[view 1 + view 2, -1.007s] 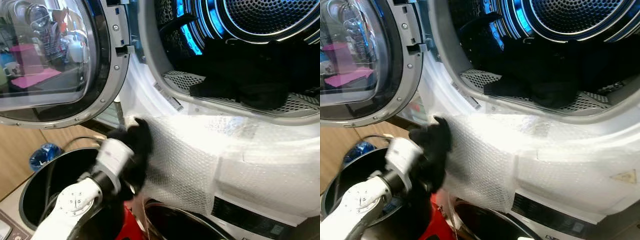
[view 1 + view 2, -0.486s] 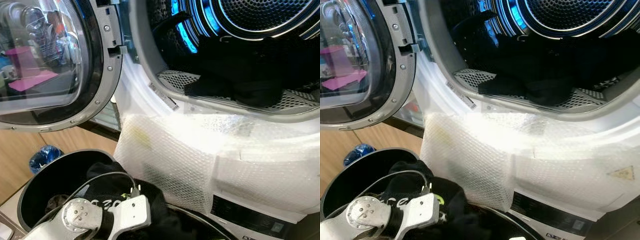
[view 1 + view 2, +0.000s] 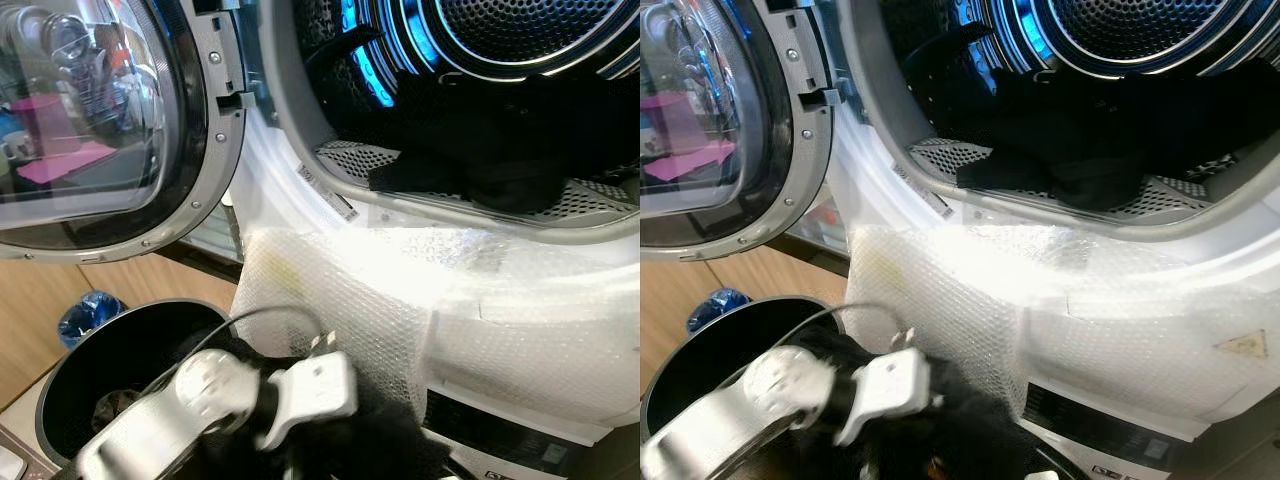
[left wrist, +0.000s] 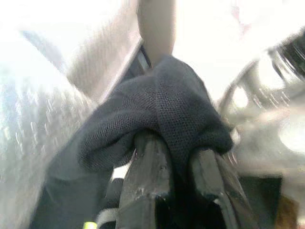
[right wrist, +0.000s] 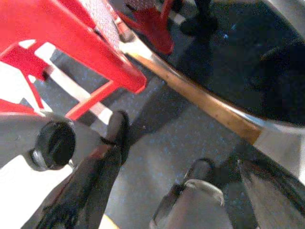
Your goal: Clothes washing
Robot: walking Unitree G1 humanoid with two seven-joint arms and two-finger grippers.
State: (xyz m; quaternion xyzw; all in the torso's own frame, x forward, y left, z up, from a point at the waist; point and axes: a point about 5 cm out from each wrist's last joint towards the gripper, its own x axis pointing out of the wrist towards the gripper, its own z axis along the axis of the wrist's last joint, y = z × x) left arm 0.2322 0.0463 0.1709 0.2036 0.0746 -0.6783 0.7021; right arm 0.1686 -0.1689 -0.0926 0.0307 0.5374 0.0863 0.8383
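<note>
My left gripper [image 4: 176, 155] is shut on a dark knit garment [image 4: 162, 105], which bunches over both black fingertips. In the eye views the left arm's white wrist [image 3: 305, 392] sits low, between the black basket [image 3: 60, 380] and the washer front, with the dark garment [image 3: 375, 445] hanging around its end and hiding the fingers. The washer drum [image 3: 520, 30] stands open above, lit blue, with a heap of dark clothes [image 3: 480, 150] in it. My right gripper [image 5: 157, 152] hangs open over the grey floor.
The round glass door [image 3: 100, 120] is swung open to the left. Bubble wrap [image 3: 340, 300] covers the washer front below the opening. A blue object [image 3: 88, 312] is by the wooden cabinet front left of the basket. A red stool [image 5: 71, 43] stands near the right gripper.
The left arm dropped from the washer front into the basket, and has now swung right, out of the basket, with the dark garment in its grip.
</note>
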